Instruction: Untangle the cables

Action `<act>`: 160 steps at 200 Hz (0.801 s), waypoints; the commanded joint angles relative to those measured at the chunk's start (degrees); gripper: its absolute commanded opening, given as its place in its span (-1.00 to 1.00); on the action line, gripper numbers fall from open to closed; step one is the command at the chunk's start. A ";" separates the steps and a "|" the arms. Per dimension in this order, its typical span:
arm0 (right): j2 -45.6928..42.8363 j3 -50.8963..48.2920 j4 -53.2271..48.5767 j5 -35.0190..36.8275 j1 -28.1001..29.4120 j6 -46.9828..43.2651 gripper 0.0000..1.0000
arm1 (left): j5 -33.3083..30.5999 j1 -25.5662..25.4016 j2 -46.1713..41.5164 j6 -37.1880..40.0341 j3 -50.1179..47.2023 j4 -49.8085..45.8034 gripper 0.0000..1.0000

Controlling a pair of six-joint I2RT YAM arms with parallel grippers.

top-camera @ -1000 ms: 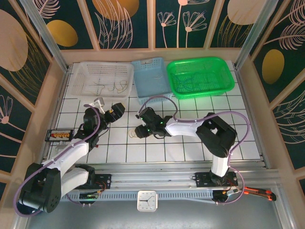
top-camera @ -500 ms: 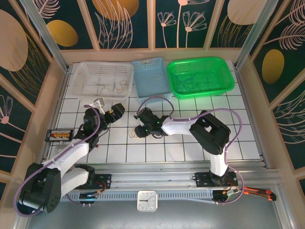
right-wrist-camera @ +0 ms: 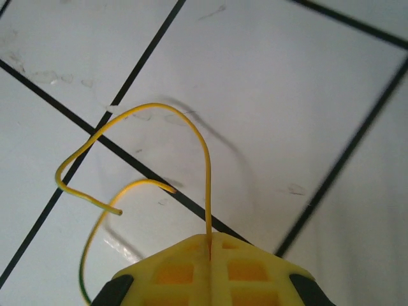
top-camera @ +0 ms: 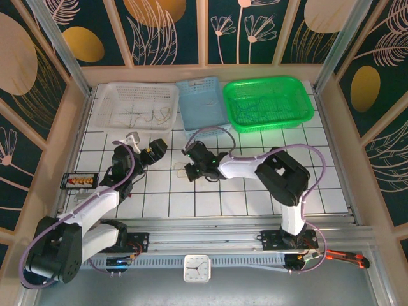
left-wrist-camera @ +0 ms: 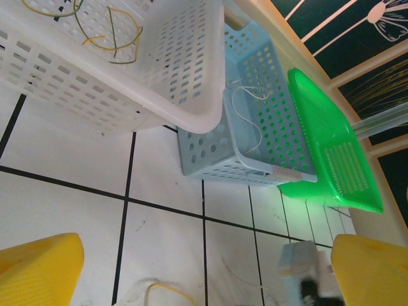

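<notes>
Yellow cable (right-wrist-camera: 205, 159) is pinched in the closed fingertip seam of the right hand (right-wrist-camera: 210, 241). It runs straight out ahead, arcs over to the hand's left, drops, then hooks back to a free end. A second yellow strand (right-wrist-camera: 95, 236), greenish low down, curls just left of the hand on the desk (right-wrist-camera: 287, 95); same wire or not, can't tell. Ahead of the wide-open left hand (left-wrist-camera: 204, 268): thin white wire (left-wrist-camera: 245, 105) in the blue basket (left-wrist-camera: 210, 153), yellow-green pieces (left-wrist-camera: 111, 29) in the white basket (left-wrist-camera: 127, 95).
</notes>
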 commanded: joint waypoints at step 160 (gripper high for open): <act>-16.70 -5.80 6.27 -4.55 -5.19 6.82 -1.00 | 16.14 -6.90 12.69 -11.16 2.59 22.88 0.31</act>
